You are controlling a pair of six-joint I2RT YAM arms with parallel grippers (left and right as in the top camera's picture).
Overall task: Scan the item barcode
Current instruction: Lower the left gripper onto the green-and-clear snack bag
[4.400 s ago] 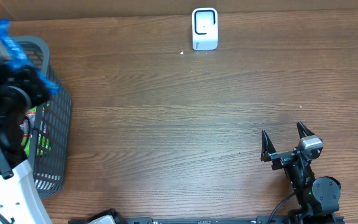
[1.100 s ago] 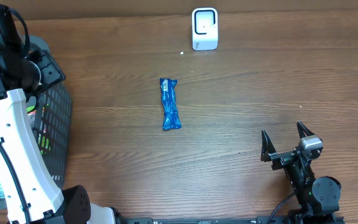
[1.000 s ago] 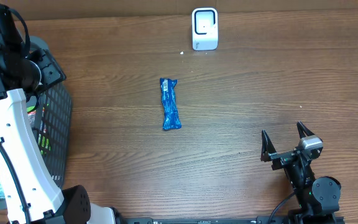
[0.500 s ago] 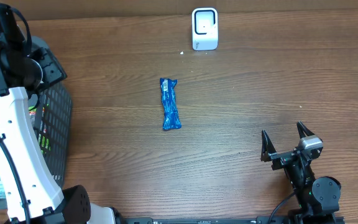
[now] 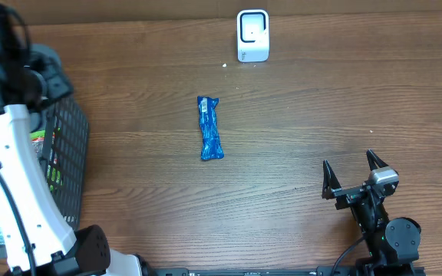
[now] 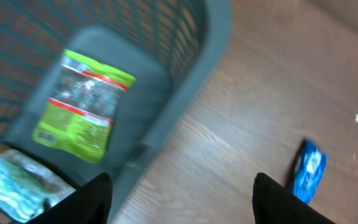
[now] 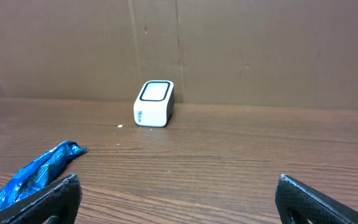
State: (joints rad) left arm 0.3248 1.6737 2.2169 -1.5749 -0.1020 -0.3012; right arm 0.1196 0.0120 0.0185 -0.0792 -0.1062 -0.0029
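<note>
Probably light, soft, slippery: pinch blue crinkly plastic packet [image 5: 210, 128] midway, 10 o'clock from right claw [image 5: 347, 159]; it and left claw [image 6: 181, 182] gape empty.

blue pkt [image 5: 210, 128] lies alone, approach open all sides | scanner [image 5: 252, 35] stands well behind | basket [image 5: 74, 153] wall blocks L edge

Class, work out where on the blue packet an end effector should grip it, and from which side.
Probably mid-length on the blue packet, coming from above and closing across its narrow width: it lies flat on the table, long and slim.
</note>
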